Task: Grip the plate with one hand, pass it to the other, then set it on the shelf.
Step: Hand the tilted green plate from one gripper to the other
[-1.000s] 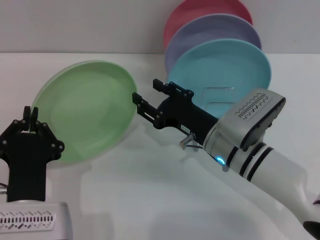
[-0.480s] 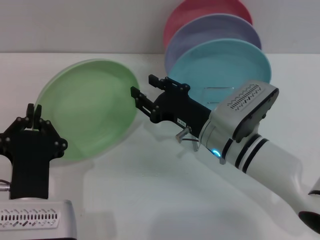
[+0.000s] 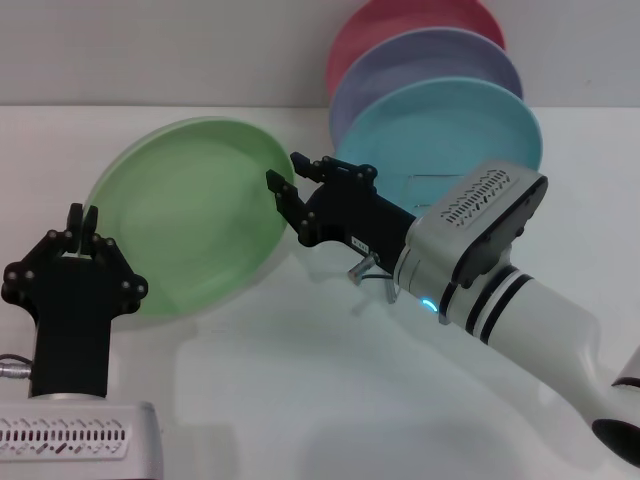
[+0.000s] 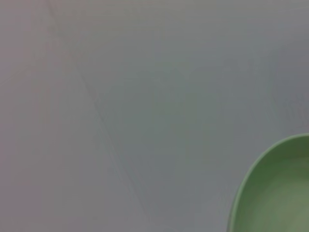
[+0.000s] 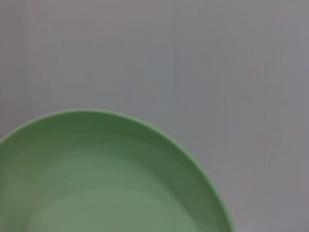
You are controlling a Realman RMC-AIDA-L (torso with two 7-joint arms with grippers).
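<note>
Left gripper [image 3: 80, 222] sat lower left of the head view, fingers pinched together on the near rim of the plate [image 3: 185, 215]. Plate was tilted up off the table [image 3: 300, 400], filling the left-centre of the frame, face toward the camera.

Right gripper [image 3: 292, 180] was at frame centre, jaws spread, tips right at the plate's right-hand rim. I couldn't tell if they were touching it or just short. Right wrist view showed only the plate's upper arc [image 5: 106, 174] against the wall; left wrist view caught a sliver of rim [image 4: 275, 193] bottom right.

Risks as I judged them:
- Plate hung from one small rim pinch. A nudge from the right fingertips could have pivoted it in the left grip or popped it loose.
- If the right jaws closed off the rim line, they'd have caught only the lip, and the plate would drop once the left let go.
- Left releasing before the right had firmly clamped would have had the same result.
- The shelf [image 3: 372, 272] was mostly hidden under the right arm, centre of frame, with the turquoise plate [image 3: 450, 130], lavender plate [image 3: 430, 60] and a pink plate [image 3: 400, 20] standing behind it, upper centre-right. A swing toward it with a wide plate risked clipping those.
</note>
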